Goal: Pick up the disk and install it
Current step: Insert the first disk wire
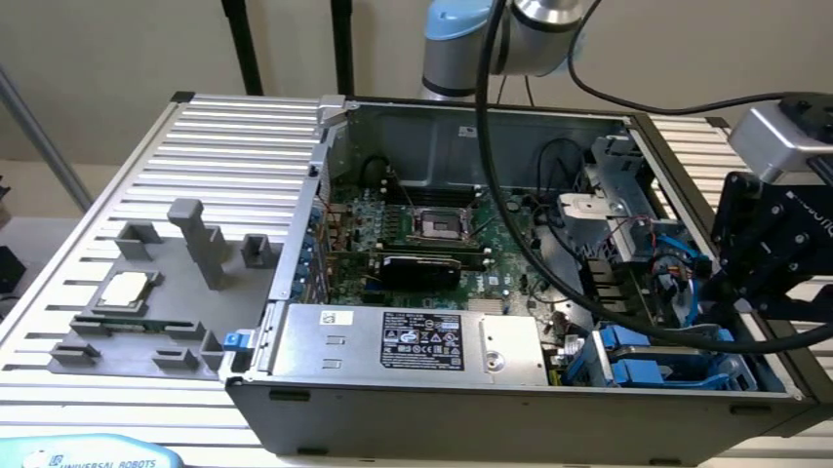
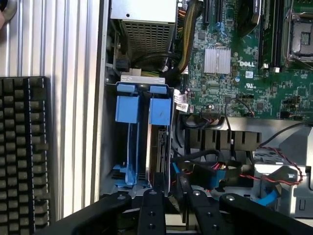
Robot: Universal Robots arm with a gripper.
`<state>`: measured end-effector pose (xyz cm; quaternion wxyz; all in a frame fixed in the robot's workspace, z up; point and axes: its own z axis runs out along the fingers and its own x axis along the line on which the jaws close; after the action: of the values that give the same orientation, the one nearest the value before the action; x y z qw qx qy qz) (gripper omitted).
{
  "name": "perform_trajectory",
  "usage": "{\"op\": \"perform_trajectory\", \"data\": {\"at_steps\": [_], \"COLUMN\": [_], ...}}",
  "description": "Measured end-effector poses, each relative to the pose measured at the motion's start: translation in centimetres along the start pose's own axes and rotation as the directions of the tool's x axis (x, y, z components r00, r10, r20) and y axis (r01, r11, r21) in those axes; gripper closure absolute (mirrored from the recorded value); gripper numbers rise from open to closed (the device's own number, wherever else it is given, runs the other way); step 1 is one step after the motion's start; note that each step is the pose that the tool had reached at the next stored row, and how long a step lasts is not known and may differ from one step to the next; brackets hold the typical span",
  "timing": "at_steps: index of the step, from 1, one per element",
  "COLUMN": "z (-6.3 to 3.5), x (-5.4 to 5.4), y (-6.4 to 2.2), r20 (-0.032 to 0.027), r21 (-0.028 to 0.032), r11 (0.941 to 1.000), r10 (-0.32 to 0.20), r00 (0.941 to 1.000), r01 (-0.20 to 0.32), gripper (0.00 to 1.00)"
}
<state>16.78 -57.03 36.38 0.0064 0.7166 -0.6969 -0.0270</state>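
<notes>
The disk [image 2: 159, 147] stands on edge in the drive bay at the corner of the open computer case [image 1: 326, 195]. I see its metal side and the blue carrier tab [image 2: 160, 111] at its end. An empty-looking blue carrier [image 2: 127, 108] sits in the slot beside it. My gripper [image 2: 175, 196] holds the end of the disk, its black fingers [image 2: 151, 208] a little apart with the disk between them. In the exterior view the gripper [image 1: 729, 292] hangs over the blue drive bay [image 1: 647, 369] at the case's right front corner.
Black and blue cables [image 2: 195, 164] run next to the bay. The silver power supply with a black label [image 1: 416, 341] lies along the case front, beside the motherboard [image 1: 430, 234]. A grey fixture holding a CPU chip [image 1: 127, 290] sits on the slotted table; a keyboard [image 2: 24, 156] lies outside the case.
</notes>
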Motion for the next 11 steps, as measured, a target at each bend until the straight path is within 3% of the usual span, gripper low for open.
{"op": "perform_trajectory", "data": {"at_steps": [8, 11], "z": [0.85, 0.87], "x": [-1.5, -1.5], "y": [0.08, 0.39], "r20": [-0.0009, -0.0013], "r21": [0.0023, 0.0018], "r11": [0.9999, 0.9997], "r10": [-0.015, -0.024], "r00": [0.9999, 0.9997], "r01": [0.015, 0.024], "gripper": [0.75, 0.61]}}
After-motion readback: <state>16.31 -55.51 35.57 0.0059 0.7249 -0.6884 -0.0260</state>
